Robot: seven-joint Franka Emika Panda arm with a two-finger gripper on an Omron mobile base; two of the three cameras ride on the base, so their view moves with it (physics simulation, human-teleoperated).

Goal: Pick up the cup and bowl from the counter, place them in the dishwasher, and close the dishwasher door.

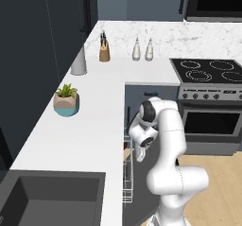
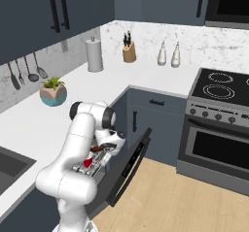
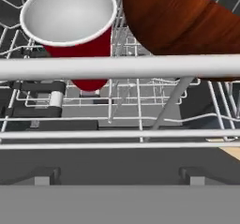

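Note:
The red cup point(image 3: 70, 24) stands upright in the dishwasher's white wire rack point(image 3: 140, 120), its white inside facing me. Beside it the dark reddish-brown bowl point(image 3: 187, 21) rests in the same rack. My gripper point(image 3: 119, 177) hovers just in front of the rack's near rail, open and holding nothing, apart from both dishes. From the right base view the cup point(image 2: 88, 163) shows under my hand, and the gripper point(image 2: 100, 153) points down in front of the rack. The dishwasher door point(image 2: 129, 167) hangs partly open, slanting outward. In the left base view the gripper point(image 1: 141, 152) is below the counter point(image 1: 94, 126) edge.
A potted plant point(image 1: 66, 100), a grey canister point(image 1: 79, 61), a knife block point(image 1: 104, 50) and two bottles point(image 1: 142, 49) stand on the counter. The dark sink point(image 1: 47, 199) is at the near left. The oven point(image 2: 214, 143) with its cooktop stands to the right, across wooden floor.

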